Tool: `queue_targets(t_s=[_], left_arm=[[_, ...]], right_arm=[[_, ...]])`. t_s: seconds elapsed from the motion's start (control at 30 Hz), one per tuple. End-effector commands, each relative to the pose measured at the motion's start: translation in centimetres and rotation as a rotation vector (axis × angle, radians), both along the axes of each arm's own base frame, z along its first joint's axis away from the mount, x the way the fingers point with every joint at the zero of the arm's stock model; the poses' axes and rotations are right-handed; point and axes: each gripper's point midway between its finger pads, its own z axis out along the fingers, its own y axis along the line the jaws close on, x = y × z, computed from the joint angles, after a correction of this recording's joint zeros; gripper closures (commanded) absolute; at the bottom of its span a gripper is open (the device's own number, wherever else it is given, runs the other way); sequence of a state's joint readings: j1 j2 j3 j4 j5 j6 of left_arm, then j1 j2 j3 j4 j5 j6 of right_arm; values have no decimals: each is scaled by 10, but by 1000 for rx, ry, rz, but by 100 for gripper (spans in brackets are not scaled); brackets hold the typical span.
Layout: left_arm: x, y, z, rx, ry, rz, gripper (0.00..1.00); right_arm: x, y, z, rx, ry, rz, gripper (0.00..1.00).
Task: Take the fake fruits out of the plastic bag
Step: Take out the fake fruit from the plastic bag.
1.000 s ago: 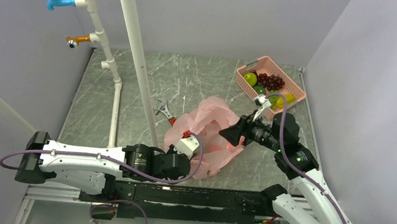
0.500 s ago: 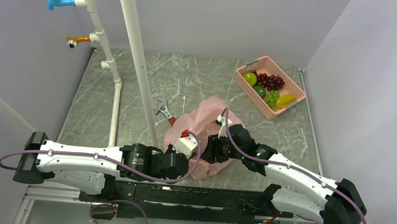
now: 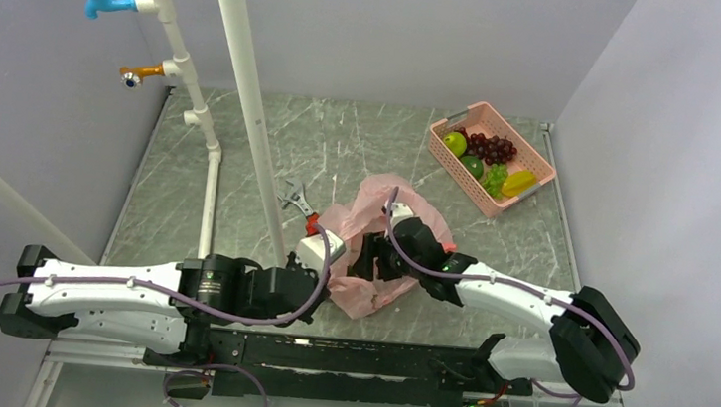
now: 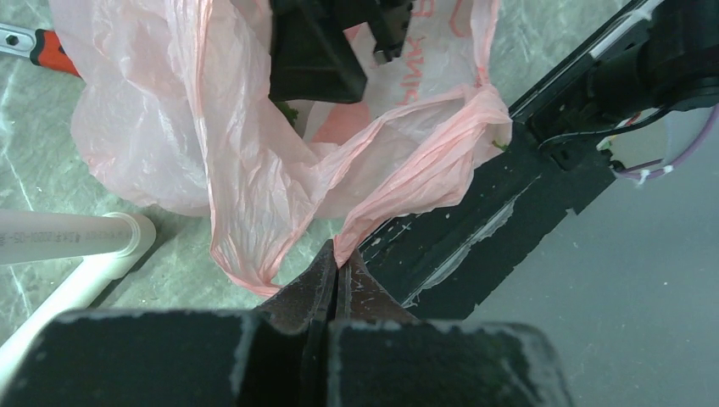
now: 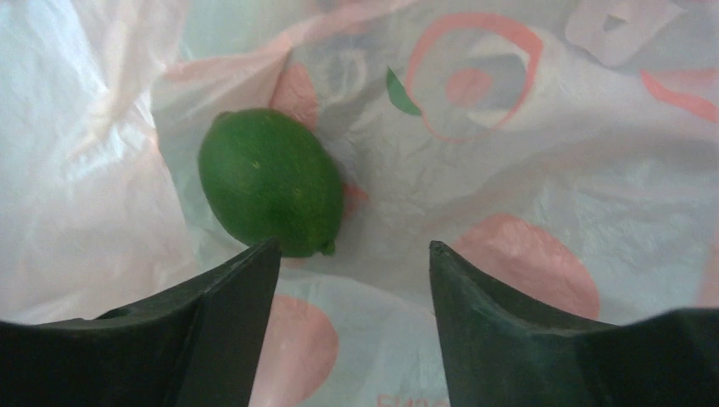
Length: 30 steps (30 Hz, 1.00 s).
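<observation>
bag pinched, fruit ahead

the plastic bag (image 3: pixel 364 296) lies crumpled at centre of the top view; my left gripper (image 4: pixel 337 270) pinches its edge; my right gripper (image 5: pixel 352 254) stands wide inside it; a green fruit (image 5: pixel 270 180) sits left of centre there

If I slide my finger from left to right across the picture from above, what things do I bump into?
blue tap → orange tap → wrench → plastic bag → basket holding fake fruits
</observation>
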<state>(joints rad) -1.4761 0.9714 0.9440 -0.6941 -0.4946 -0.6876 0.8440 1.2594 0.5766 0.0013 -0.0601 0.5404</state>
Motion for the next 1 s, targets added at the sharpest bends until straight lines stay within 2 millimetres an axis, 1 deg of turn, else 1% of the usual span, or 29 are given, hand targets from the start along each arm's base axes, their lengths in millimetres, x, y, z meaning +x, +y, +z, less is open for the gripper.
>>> queue_targets(t_s=[0.0, 0.13, 0.27, 0.33, 0.57, 0.67, 0.8, 0.87, 0.97], left_arm=[[0, -7, 29, -106, -22, -8, 100], [-1, -5, 24, -100, -8, -2, 100], [-2, -5, 22, -102, 4, 2, 100], [-2, -5, 22, -105, 5, 3, 100], [-1, 0, 23, -104, 4, 14, 100], [-1, 1, 20, -101, 9, 17, 100], [-2, 0, 17, -98, 15, 14, 100], [-3, -1, 17, -94, 16, 14, 100], [-2, 1, 16, -88, 19, 17, 100]], right_arm=[[23, 39, 46, 121, -105, 59, 27], [24, 52, 43, 101, -105, 98, 22], [24, 63, 38, 73, -109, 130, 20], [24, 68, 31, 55, -100, 148, 20], [10, 79, -15, -29, -24, 186, 20], [3, 82, -28, -31, 6, 193, 20], [-1, 85, -42, -43, 40, 199, 24], [1, 86, -43, -52, 35, 190, 28], [5, 85, -36, -55, 13, 183, 35]])
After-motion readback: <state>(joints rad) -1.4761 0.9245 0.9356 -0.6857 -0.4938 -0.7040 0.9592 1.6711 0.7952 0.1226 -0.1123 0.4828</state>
